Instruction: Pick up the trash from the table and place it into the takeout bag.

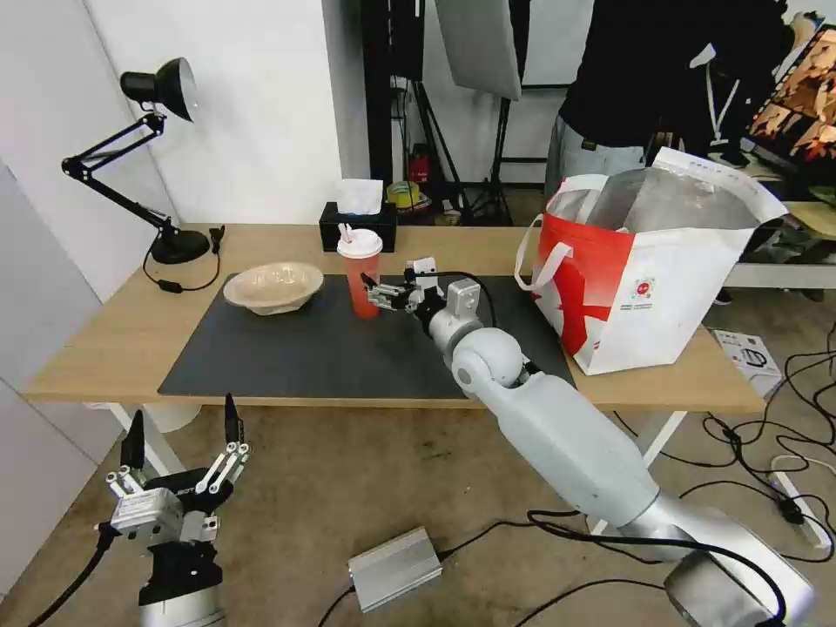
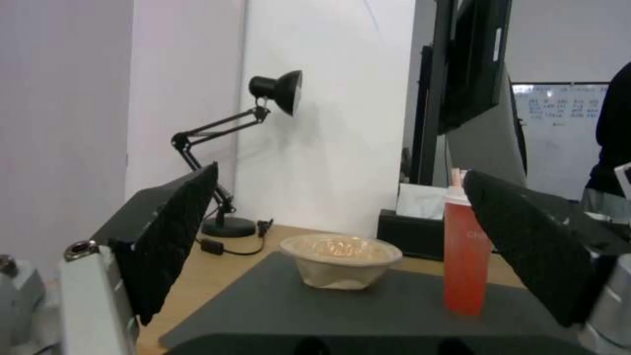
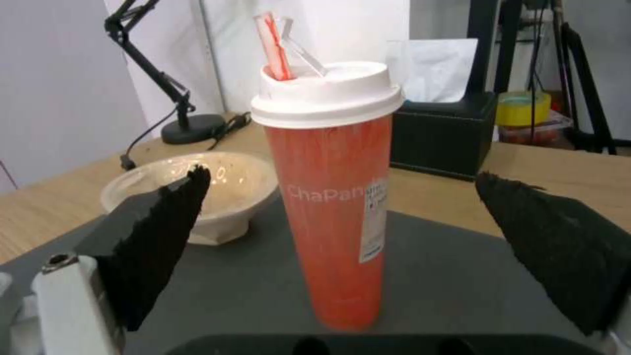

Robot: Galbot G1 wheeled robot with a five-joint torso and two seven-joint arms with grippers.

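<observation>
Red plastic and a white lid: the cup (image 3: 327,197) stands upright on the dark mat (image 1: 331,353) of the table (image 1: 104,344), beside the beige bowl (image 1: 273,286), well apart from the takeout bag (image 1: 644,279). We have our right gripper (image 1: 373,293) level with the cup's middle, jaws spread wide and holding nothing. We judge the cup tall, smooth and tippy, so we would grip mid-body, gently. Our left gripper (image 1: 178,435) is open above the table's height.

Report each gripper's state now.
Left gripper: open, empty, above the table's height.
Right gripper: open beside the red cup with white lid, not gripping.
</observation>
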